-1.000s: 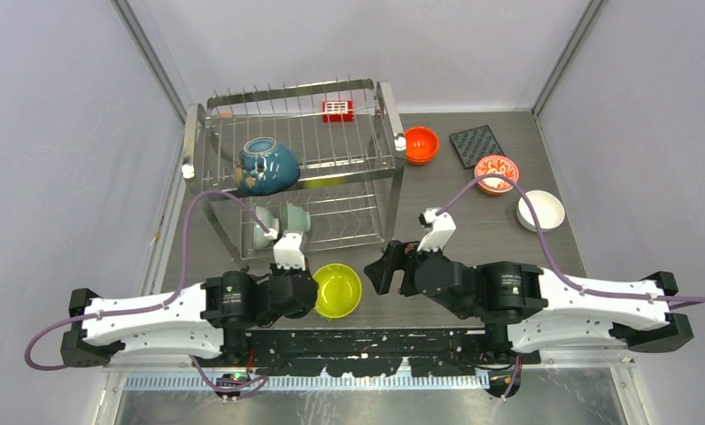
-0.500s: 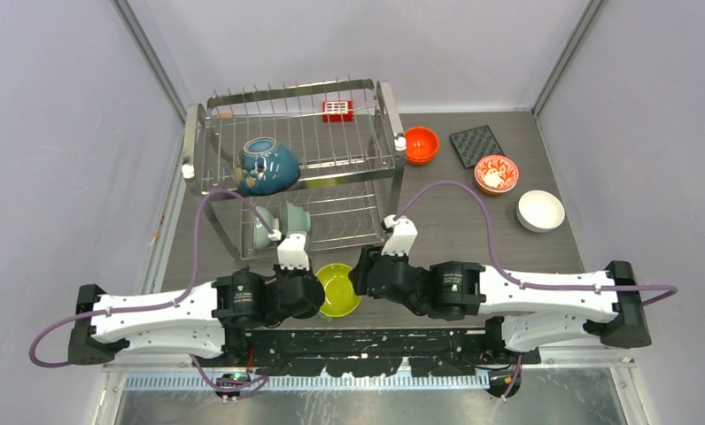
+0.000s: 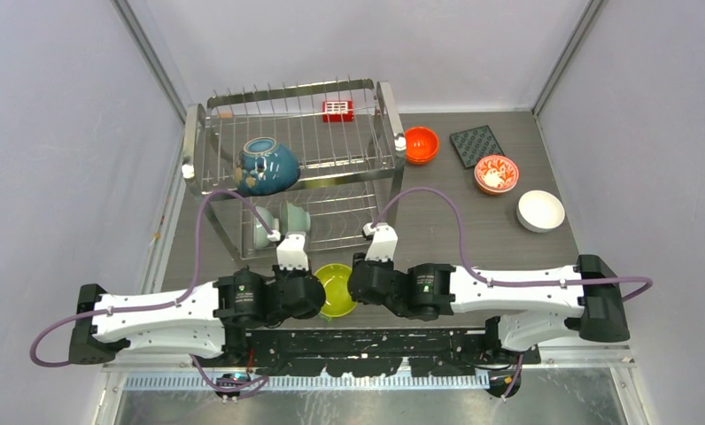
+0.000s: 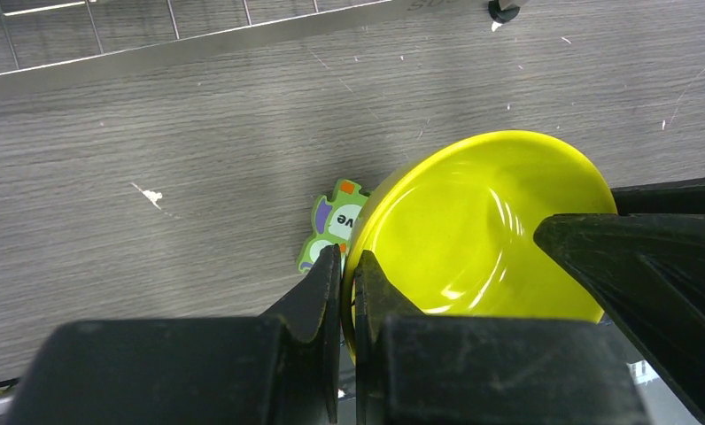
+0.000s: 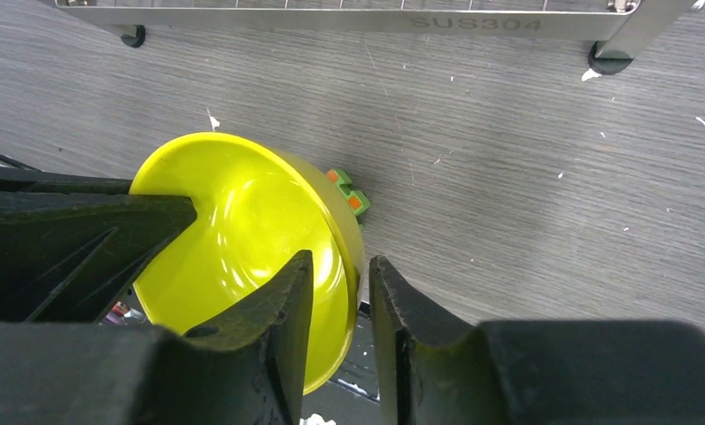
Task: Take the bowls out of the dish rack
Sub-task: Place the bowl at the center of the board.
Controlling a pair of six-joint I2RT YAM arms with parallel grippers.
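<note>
A yellow-green bowl [image 3: 336, 288] hangs tilted just above the table in front of the dish rack [image 3: 386, 106]. My left gripper [image 4: 347, 261] is shut on the left rim of this bowl [image 4: 482, 230]. My right gripper [image 5: 342, 266] straddles the opposite rim of the bowl [image 5: 243, 230]. One of its fingers is inside, one outside, and slim gaps still show. A dark teal-blue bowl [image 3: 267, 166] lies on the rack's upper tier. Two pale green bowls sit on the lower tier, partly hidden by my left wrist.
An orange bowl [image 3: 422, 144], a red-flowered bowl [image 3: 496, 173] and a white bowl [image 3: 541, 211] stand on the table right of the rack, beside a dark square mat [image 3: 476, 144]. A green sticker [image 4: 331, 221] lies under the held bowl. The rack's front bar [image 5: 375, 22] runs close ahead.
My right arm has swung left to the yellow-green bowl, and its jaws have narrowed around the rim. The left gripper has kept its hold and barely moved.
</note>
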